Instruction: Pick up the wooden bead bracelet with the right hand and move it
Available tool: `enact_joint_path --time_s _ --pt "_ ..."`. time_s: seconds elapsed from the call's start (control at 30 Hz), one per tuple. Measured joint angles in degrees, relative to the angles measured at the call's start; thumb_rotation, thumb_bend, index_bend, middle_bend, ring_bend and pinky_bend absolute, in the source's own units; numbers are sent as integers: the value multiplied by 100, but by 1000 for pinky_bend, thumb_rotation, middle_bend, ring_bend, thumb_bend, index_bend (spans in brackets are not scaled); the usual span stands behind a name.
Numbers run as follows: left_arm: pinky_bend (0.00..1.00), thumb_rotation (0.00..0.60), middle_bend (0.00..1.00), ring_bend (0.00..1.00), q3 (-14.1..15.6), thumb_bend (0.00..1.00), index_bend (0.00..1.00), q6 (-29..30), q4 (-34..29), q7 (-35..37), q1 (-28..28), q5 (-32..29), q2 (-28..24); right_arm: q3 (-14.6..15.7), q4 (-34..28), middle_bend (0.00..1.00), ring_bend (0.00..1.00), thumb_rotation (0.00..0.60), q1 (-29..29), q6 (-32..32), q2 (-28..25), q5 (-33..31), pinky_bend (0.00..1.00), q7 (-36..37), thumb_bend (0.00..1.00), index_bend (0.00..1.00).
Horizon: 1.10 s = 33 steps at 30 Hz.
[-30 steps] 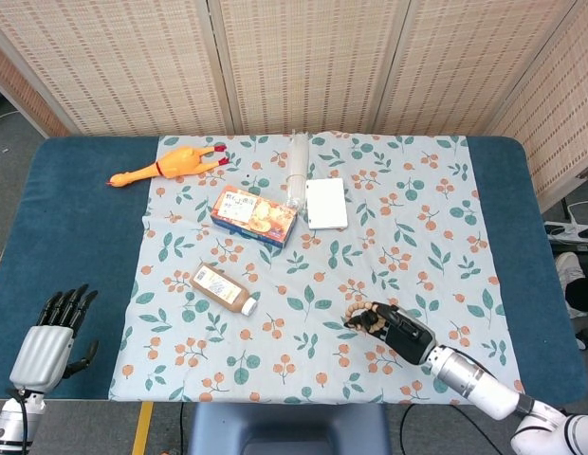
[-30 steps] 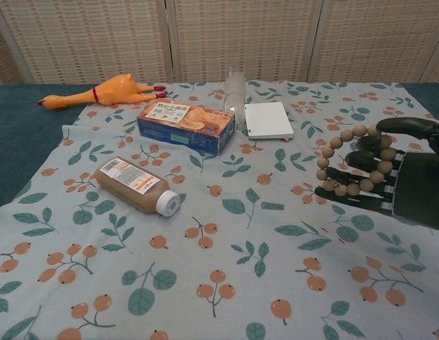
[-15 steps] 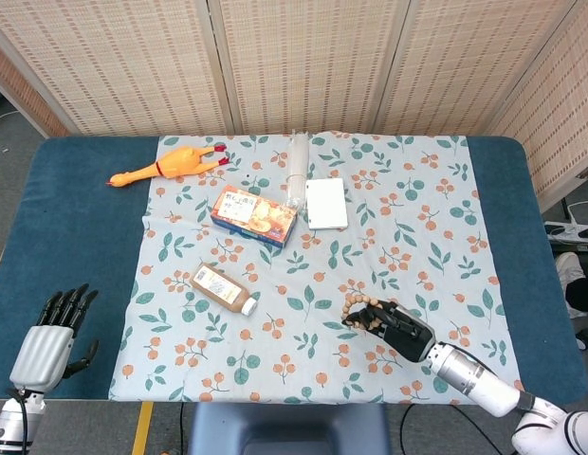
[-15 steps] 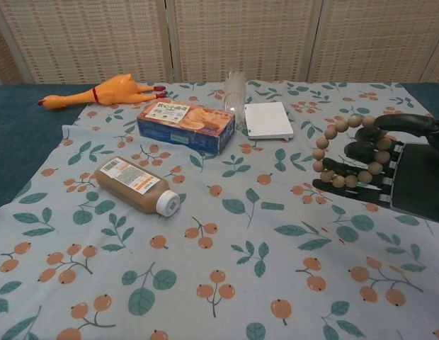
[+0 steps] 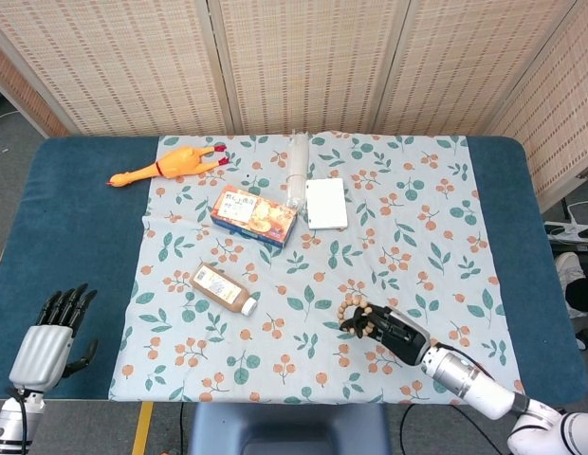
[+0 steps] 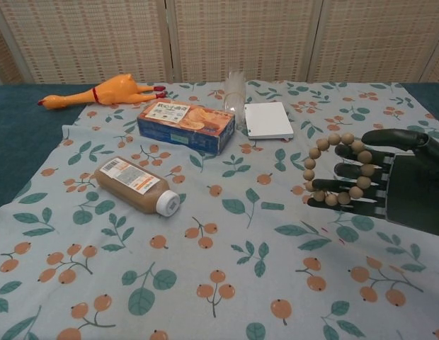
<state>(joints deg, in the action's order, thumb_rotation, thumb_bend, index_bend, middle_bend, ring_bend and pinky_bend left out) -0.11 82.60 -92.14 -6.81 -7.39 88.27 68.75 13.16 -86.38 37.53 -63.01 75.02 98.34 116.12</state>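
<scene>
The wooden bead bracelet (image 6: pixel 336 168) is a loop of pale round beads draped over the dark fingers of my right hand (image 6: pixel 393 184), which holds it above the floral cloth at the right of the chest view. From the head view the bracelet (image 5: pixel 350 310) and the right hand (image 5: pixel 389 330) appear near the table's front edge, right of centre. My left hand (image 5: pixel 55 336) hangs at the front left, off the cloth, fingers apart and holding nothing.
On the floral cloth (image 6: pixel 219 283) lie a brown bottle with a white cap (image 6: pixel 137 185), a blue snack box (image 6: pixel 186 125), a white flat box (image 6: pixel 268 120), a clear cup (image 6: pixel 235 86) and a rubber chicken (image 6: pixel 106 91). A woven screen stands behind the table.
My right hand has carried the bracelet a little leftward and toward the front edge. The left hand has stayed where it was.
</scene>
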Motion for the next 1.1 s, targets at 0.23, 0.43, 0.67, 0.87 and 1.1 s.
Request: enact_joint_path --time_s 0.23,0.43,0.67,0.87,1.1 --pt "64 600 0 0 0 455 0 -18 6 -13 -5 -12 4 53 -74 592 219 381 31 98 8 15 189 -150 260 482" --pt "64 600 0 0 -2 455 0 5 1 -21 6 -13 0 102 -19 591 218 388 73 -4 78 196 189 100 345 509" --pt "65 600 0 0 -5 455 0 10 1 -37 12 -25 -2 177 101 591 216 391 117 -270 229 455 187 110 757 518" --pt "65 600 0 0 -8 456 0 19 5 -26 19 -32 -12 246 118 591 217 391 161 -284 284 471 187 5 827 518" --pt "65 600 0 0 -9 455 0 21 9 -20 19 -28 -12 265 138 592 213 511 192 -250 300 375 190 -43 1000 516"
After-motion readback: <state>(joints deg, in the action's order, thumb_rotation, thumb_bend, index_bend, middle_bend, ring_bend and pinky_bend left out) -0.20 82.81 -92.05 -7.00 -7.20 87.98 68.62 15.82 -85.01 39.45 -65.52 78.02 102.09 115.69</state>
